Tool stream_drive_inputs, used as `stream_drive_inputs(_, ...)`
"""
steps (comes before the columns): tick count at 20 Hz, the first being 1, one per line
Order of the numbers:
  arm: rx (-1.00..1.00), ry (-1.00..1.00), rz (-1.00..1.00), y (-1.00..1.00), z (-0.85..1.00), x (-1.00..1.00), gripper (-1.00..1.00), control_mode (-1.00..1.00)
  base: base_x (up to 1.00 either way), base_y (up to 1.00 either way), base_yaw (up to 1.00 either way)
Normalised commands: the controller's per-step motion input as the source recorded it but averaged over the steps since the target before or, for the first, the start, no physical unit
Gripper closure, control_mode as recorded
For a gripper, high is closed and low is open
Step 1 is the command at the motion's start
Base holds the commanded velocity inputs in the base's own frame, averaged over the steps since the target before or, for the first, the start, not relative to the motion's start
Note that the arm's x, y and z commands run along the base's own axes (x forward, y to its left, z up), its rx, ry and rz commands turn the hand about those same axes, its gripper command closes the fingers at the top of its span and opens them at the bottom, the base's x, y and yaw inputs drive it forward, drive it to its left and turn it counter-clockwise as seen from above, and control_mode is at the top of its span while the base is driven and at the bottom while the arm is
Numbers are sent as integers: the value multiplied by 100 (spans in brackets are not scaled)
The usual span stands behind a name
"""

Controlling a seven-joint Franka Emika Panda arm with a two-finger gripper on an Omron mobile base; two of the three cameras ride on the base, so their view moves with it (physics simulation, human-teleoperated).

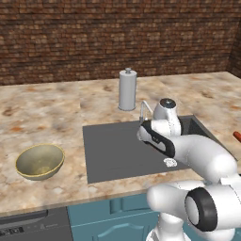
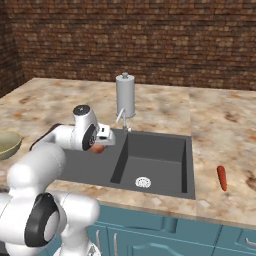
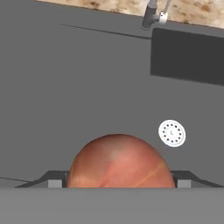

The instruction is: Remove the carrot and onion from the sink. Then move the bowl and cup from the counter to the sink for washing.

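We're seeing the hand (image 3: 117, 183) spread wide around the onion (image 3: 120, 162), which is sitting over the sink's (image 1: 113, 150) flat panel, left of the drain (image 3: 172, 133). It's round, so it's probably slipping out if the squeeze lands off-centre, and rolling into the basin.

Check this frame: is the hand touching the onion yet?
Cannot tell. In the hand view the onion sits between the open hand's fingers, hiding any gap or contact.
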Motion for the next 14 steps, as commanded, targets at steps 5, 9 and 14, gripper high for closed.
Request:
stream_drive_inputs(5,0,0,-10,58,0,0,100,-100,0,0,0)
stream_drive_inputs(9,0,0,-10,58,-1,0,100,-100,0,0,0)
stream_drive_inputs(14,0,0,-2,53,0,1,100,-100,0,0,0)
